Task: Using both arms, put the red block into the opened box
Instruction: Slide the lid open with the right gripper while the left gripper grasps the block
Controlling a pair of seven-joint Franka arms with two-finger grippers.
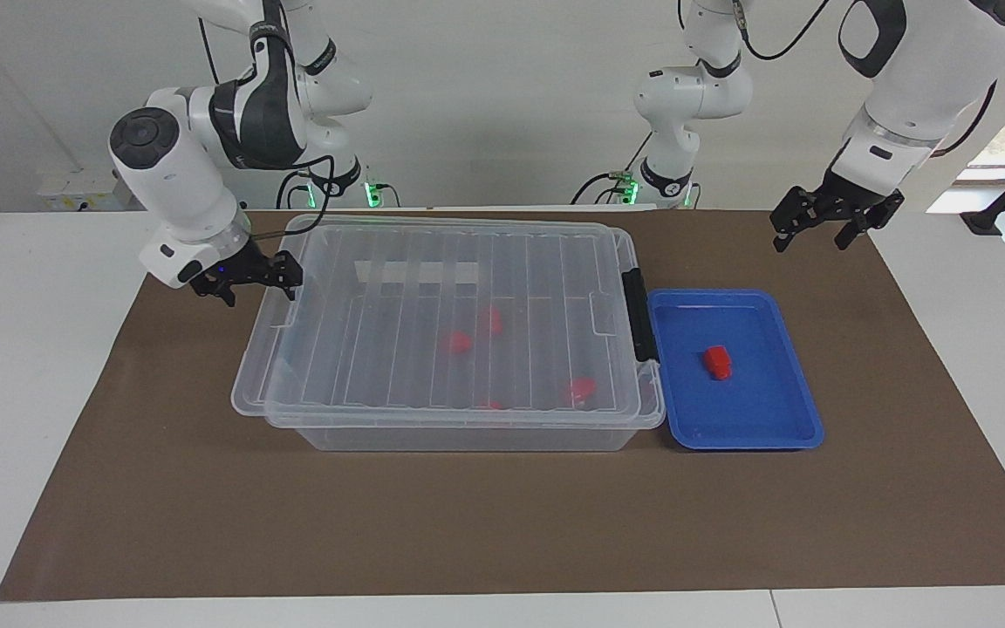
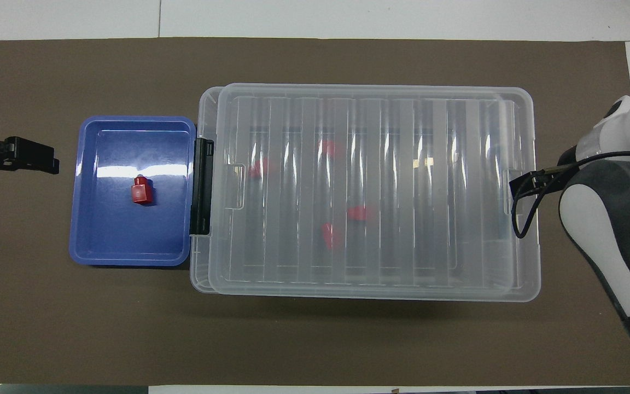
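Note:
One red block (image 1: 717, 362) (image 2: 141, 192) lies in the blue tray (image 1: 747, 440) (image 2: 129, 260). The clear box (image 1: 468, 436) stands beside the tray with its ribbed lid (image 1: 433, 262) (image 2: 375, 93) resting on top, slid a little toward the right arm's end. Its black latch (image 1: 638, 314) (image 2: 202, 186) faces the tray. Several red blocks (image 1: 457, 342) (image 2: 357, 213) show through the lid. My right gripper (image 1: 258, 286) is open, low beside the lid's short edge at the right arm's end; whether it touches is unclear. My left gripper (image 1: 810, 237) (image 2: 47, 160) hangs open over the mat, empty.
A brown mat (image 1: 502, 523) covers the table under the box and tray. In the overhead view the right arm's black cable (image 2: 523, 202) partly covers the right gripper, and both overlap the box's end.

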